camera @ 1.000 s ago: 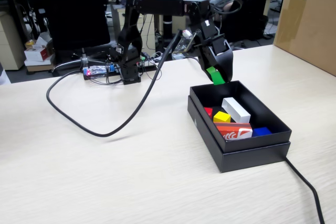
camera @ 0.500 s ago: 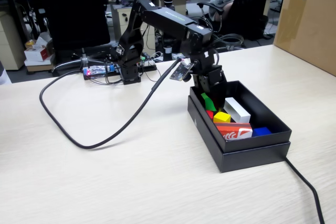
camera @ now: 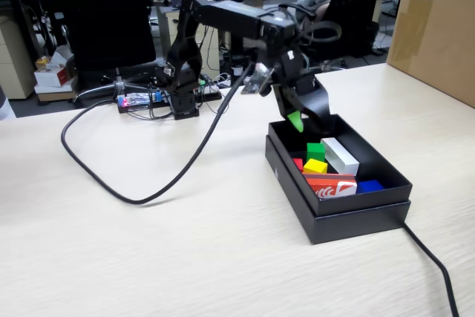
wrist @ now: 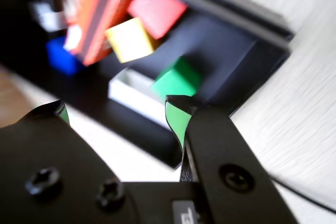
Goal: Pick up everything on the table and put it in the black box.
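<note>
Office desks and chairs are seen behind the beige surface (camera: 111,257), near whose right edge the black box (camera: 338,213) already holds the green cube (camera: 315,151), yellow cube (camera: 315,165) and red cube (camera: 298,162), judged light, stiff and best gripped across flat faces, while the gripper (wrist: 118,116) hangs above with jaws spread, empty.

We're looking at a matte black arm (camera: 223,16), boxy links all through. A thick black cable (camera: 148,183) is trailing beside its base. We're seeing the gripper (wrist: 118,114) wearing bright green pads (wrist: 174,121) inside black jaws, with dark screws (wrist: 233,177) sitting just behind those pads.
</note>
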`<control>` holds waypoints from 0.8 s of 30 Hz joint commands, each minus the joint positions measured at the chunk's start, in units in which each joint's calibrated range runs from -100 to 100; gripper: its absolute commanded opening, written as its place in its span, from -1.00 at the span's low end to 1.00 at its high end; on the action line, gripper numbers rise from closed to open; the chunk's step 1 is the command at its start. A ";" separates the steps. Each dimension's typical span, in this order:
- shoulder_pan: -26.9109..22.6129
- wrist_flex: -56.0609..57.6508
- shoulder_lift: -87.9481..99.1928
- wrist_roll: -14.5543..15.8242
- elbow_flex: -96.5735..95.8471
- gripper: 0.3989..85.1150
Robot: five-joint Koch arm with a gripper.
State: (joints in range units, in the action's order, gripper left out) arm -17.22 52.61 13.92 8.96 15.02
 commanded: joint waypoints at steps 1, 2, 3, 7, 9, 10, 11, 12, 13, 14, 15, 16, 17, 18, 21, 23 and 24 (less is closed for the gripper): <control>-0.15 1.43 11.04 -0.29 6.29 -0.08; 0.15 1.43 13.11 -0.29 6.74 -0.08; 0.73 1.43 15.06 -0.29 7.11 -0.08; 2.98 1.43 20.34 -0.49 7.29 -0.06; 5.27 1.34 23.32 -1.32 5.38 0.00; 6.06 1.25 24.58 -1.61 4.02 0.00; 6.74 0.91 25.96 -1.90 2.03 0.02; 7.23 0.48 27.33 -2.30 -0.15 0.06; 7.77 0.39 28.71 -2.44 -2.32 0.09; 8.35 -0.04 30.43 -2.49 -4.86 0.09; 8.94 -1.94 32.61 -2.83 -8.49 0.09; 9.52 -4.88 35.37 -3.27 -12.84 0.08; 10.11 -7.21 37.78 -3.47 -17.01 0.08; 10.40 -9.20 40.30 -3.76 -21.36 0.08; 11.28 -16.11 51.55 -4.35 -40.49 0.09; 11.92 -17.41 55.33 -4.44 -46.20 0.09; 12.26 -18.62 57.05 -4.49 -49.20 0.09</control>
State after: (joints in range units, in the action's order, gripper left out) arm -5.64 38.75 64.27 4.96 -34.28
